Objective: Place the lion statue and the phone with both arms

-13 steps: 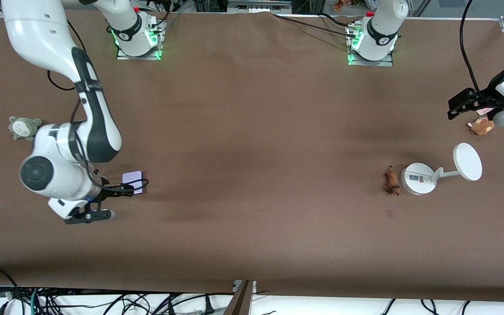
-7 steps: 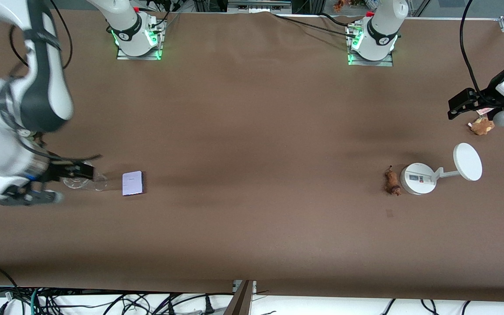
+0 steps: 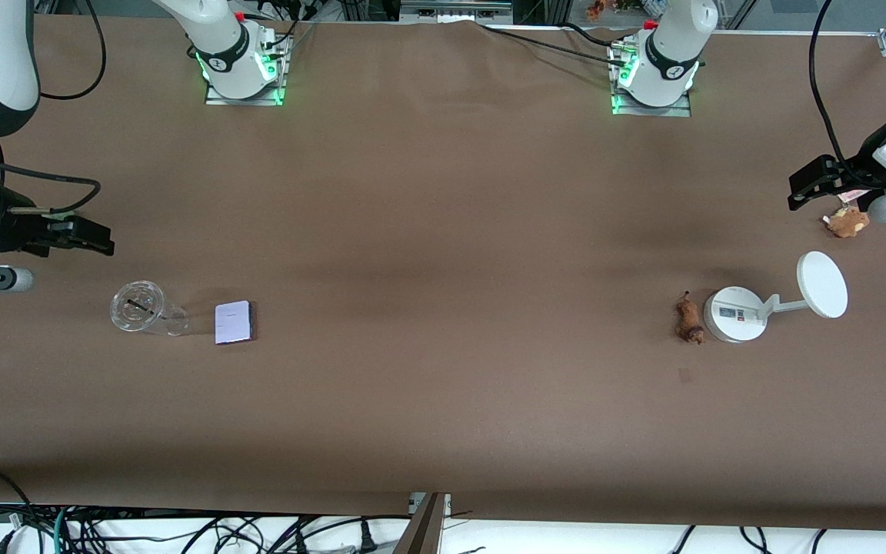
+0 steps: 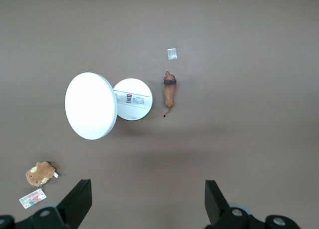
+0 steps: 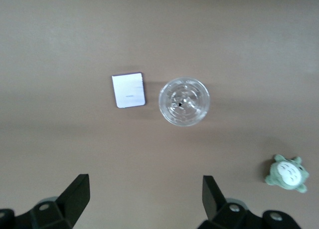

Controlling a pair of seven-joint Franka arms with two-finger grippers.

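Note:
The lion statue (image 3: 689,321) lies on the brown table, touching or nearly touching the round base of a white stand (image 3: 735,314); it also shows in the left wrist view (image 4: 170,93). The phone (image 3: 232,322) lies flat beside a clear glass (image 3: 139,309); it also shows in the right wrist view (image 5: 128,90). My left gripper (image 3: 808,185) is open and empty, up over the table's edge at the left arm's end (image 4: 148,201). My right gripper (image 3: 81,235) is open and empty, up over the right arm's end of the table (image 5: 144,199).
The stand's white disc (image 3: 821,285) sticks out on an arm. A fluffy tan plush with a tag (image 3: 847,221) lies under the left gripper. A grey-green plush (image 5: 286,173) shows only in the right wrist view. A small pale patch (image 4: 172,53) marks the cloth near the lion.
My right gripper has drawn back from the phone and risen toward its end of the table, uncovering the glass. The phone stays where it was. The left arm has not moved.

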